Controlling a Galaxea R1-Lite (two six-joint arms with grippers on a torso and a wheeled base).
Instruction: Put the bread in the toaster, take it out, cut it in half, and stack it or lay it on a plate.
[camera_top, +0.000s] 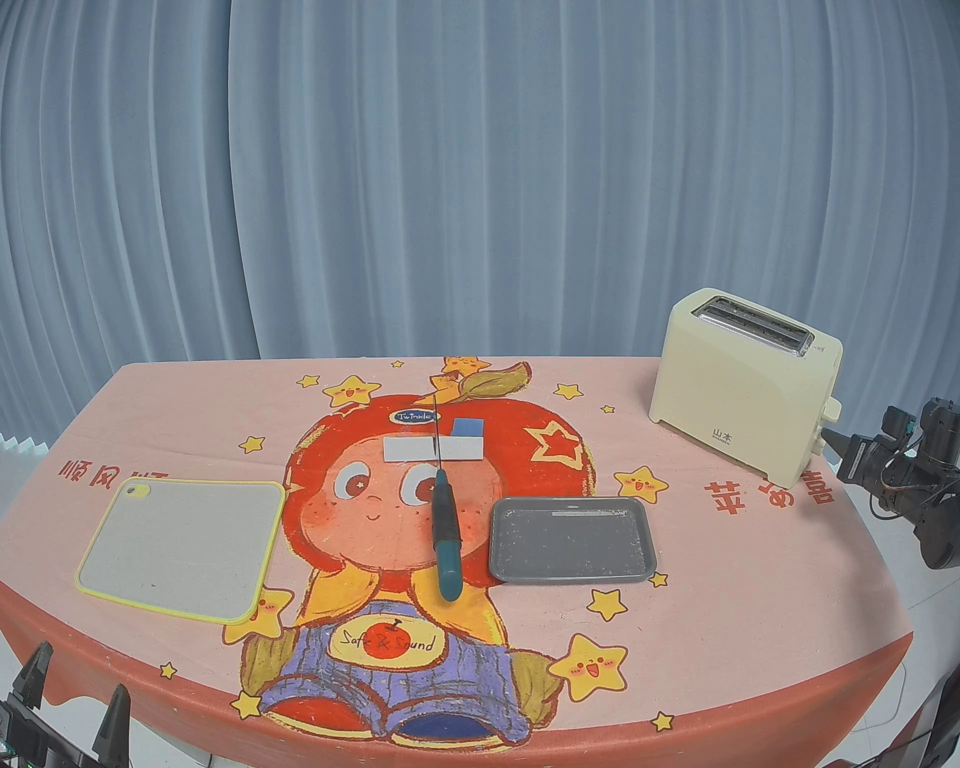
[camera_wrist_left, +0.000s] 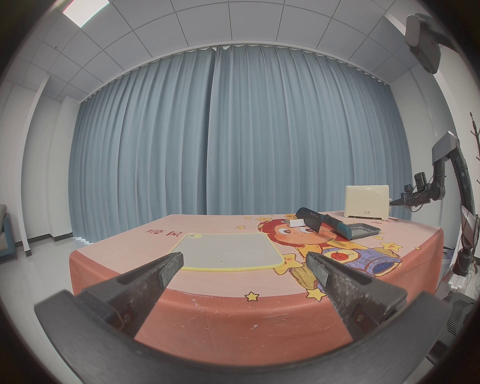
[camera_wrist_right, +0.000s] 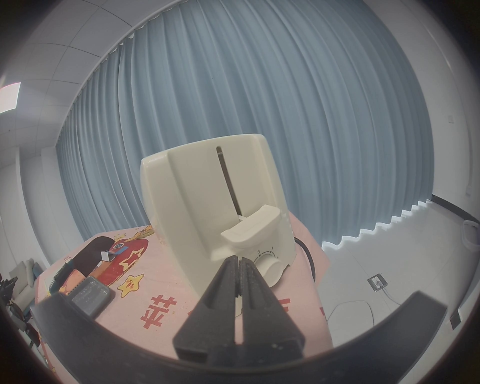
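Cream plastic toaster (camera_top: 745, 385) stood slots-up, long axis far-left to near-right, lever end facing the closed right pincer (camera_wrist_right: 239, 261) just beside it; left pincer (camera_wrist_left: 243, 260) spread wide.

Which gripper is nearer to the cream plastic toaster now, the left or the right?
Right. The right gripper is just at the lever end of the cream plastic toaster; the left gripper is far off, beyond the grey yellow-rimmed cutting board.
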